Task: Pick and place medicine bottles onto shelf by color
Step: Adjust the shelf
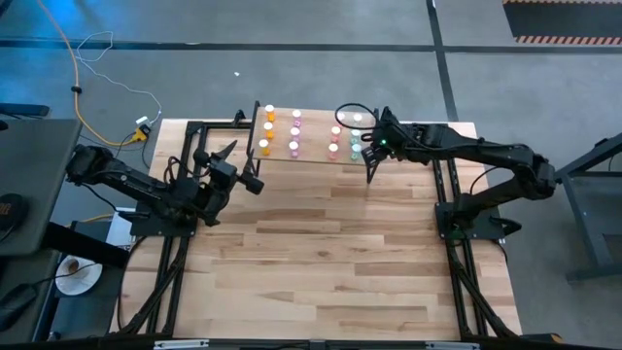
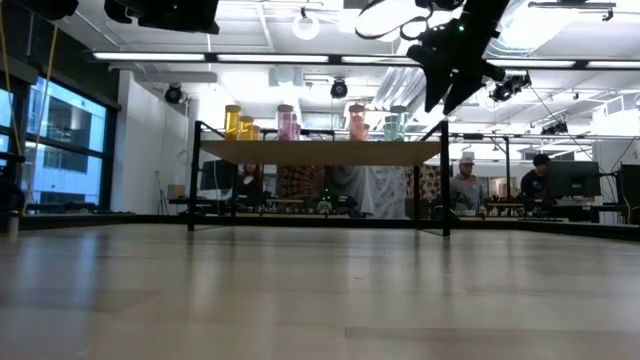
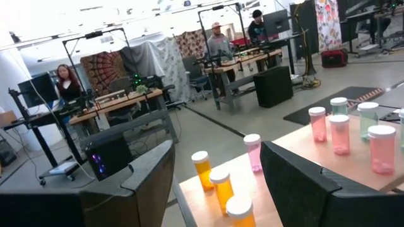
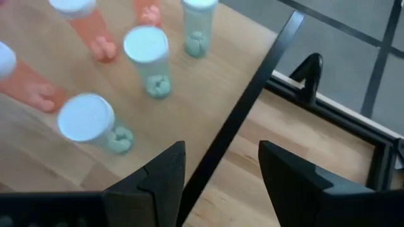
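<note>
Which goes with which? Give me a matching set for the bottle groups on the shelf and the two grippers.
Column 1:
1. orange bottles
2. teal bottles
3. left gripper
4. right gripper

Column 2:
A. open, above the shelf's right end
B. open, off the shelf, beside its left end
C. column at the shelf's left end
D. group at the shelf's right end

Pairs: 1-C, 2-D, 3-B, 4-A
</note>
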Robot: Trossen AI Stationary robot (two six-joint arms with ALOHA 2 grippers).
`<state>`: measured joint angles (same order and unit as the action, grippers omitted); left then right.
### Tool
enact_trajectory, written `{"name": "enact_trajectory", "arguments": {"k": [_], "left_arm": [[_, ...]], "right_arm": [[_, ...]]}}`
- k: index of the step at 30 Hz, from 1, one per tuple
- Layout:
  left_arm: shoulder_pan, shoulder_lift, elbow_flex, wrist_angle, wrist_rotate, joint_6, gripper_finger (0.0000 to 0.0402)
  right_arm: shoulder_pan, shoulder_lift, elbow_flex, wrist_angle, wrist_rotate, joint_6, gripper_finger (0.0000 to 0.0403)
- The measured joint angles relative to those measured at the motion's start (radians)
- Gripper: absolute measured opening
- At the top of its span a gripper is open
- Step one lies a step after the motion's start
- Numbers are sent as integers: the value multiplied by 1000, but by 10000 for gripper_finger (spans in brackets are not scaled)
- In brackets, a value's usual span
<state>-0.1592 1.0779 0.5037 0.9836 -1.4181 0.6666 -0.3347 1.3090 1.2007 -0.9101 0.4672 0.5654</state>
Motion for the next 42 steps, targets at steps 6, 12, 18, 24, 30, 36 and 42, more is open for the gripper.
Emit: {"name": "enact_trajectory", "arguments": {"k": [6, 12, 18, 24, 30, 36, 42], "left_arm": [[0, 0, 0, 0, 0, 0, 225], [0, 0, 0, 0, 1, 0, 225], [0, 0, 0, 0, 3, 0, 225], [0, 0, 0, 0, 3, 0, 225], [1, 0, 0, 0, 3, 0, 225], [1, 0, 0, 0, 3, 0, 225], [1, 0, 0, 0, 3, 0, 225]], "right_arm": [[0, 39, -6, -26, -19, 26, 193], [0, 84, -6, -21, -18, 13, 193], [-16, 93, -6, -31, -15, 19, 193], [-42, 93, -6, -32, -12, 15, 193], [-59, 93, -6, -33, 14, 9, 193], [-84, 93, -6, -32, 15, 2, 193], [-108, 93, -6, -31, 19, -20, 193]]}}
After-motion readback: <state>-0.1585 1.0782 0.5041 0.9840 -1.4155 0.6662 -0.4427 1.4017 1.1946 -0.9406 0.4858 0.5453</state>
